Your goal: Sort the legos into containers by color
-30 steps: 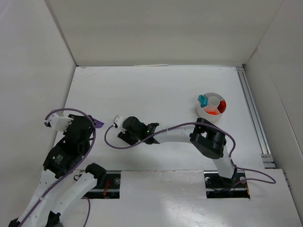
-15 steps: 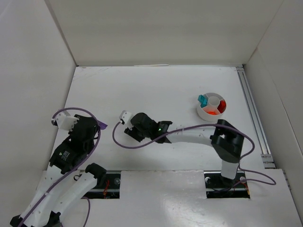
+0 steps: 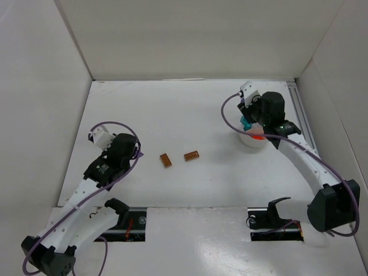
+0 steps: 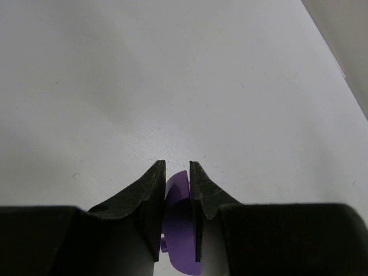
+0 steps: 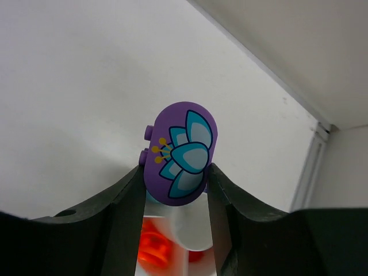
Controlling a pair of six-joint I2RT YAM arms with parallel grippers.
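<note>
Right gripper [image 5: 175, 168] pinches purple oval [image 5: 179, 150] over right-edge bowl [image 3: 248, 141]; left gripper [image 4: 177, 172] clamps purple piece [image 4: 180, 230]; loose pinch could drop oval among orange bits [image 5: 154, 247].

No legible text, brand, label or number in any view. Closest thing to a sign: a printed flower graphic on the flat face of the purple rounded lego [image 5: 181, 152], right wrist view. It has teal and light-blue petals outlined dark, with small yellow stamens on the left side. It carries no lettering.
</note>
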